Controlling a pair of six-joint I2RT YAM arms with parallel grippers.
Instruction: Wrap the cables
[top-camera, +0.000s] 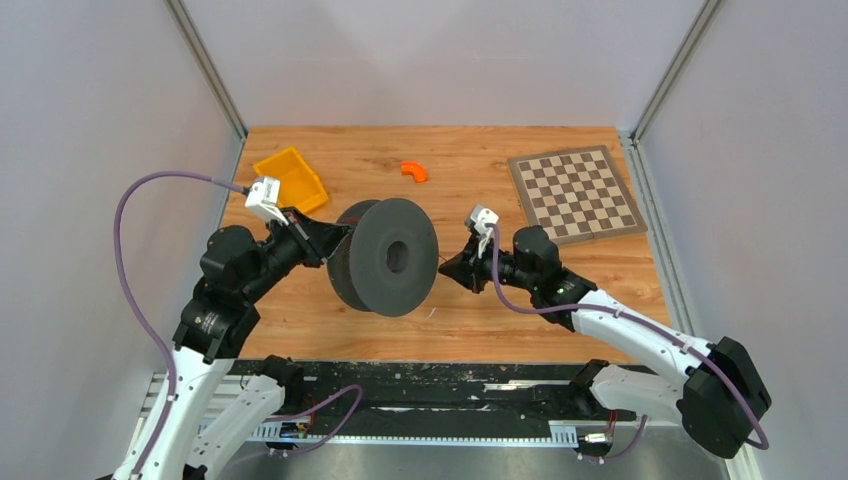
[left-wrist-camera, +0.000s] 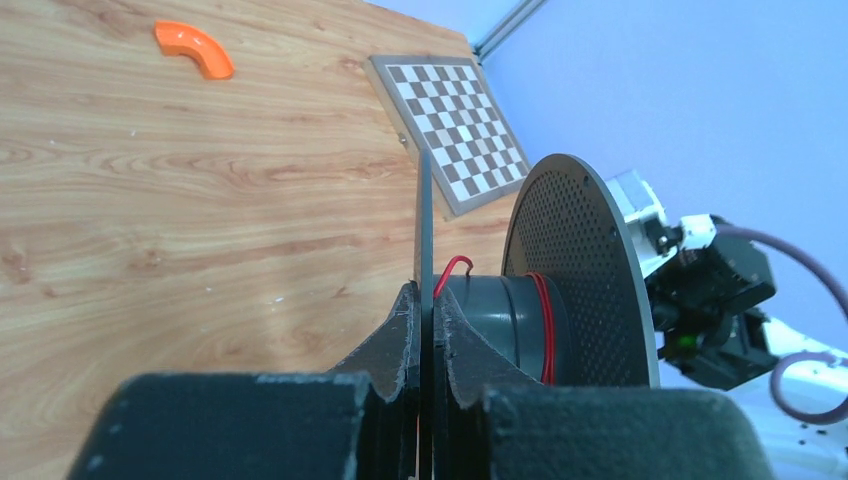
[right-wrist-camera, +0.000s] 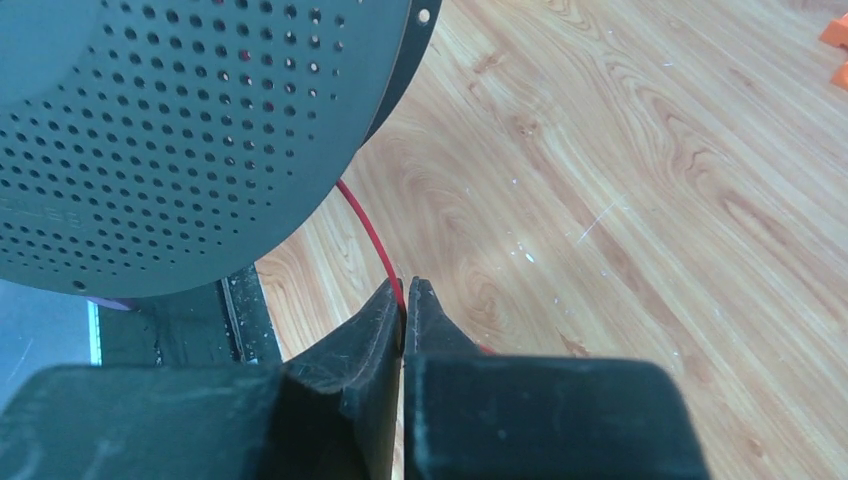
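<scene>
A dark grey spool (top-camera: 385, 257) is held on edge in the air above the middle of the table. My left gripper (left-wrist-camera: 425, 297) is shut on the thin rim of its left flange (left-wrist-camera: 424, 220). A thin red cable (left-wrist-camera: 545, 325) is wound a few turns round the spool's hub, one end hooking up near the flange. My right gripper (right-wrist-camera: 405, 290) is shut on the red cable (right-wrist-camera: 365, 230), which runs taut from the spool (right-wrist-camera: 180, 130) to its fingertips. In the top view my right gripper (top-camera: 452, 264) sits just right of the spool and my left gripper (top-camera: 335, 240) at its left.
A yellow bin (top-camera: 290, 180) stands at the back left. A small orange curved piece (top-camera: 414, 171) lies behind the spool, also in the left wrist view (left-wrist-camera: 195, 48). A checkerboard mat (top-camera: 574, 192) lies at the back right. The table's near edge carries a black rail (top-camera: 420, 385).
</scene>
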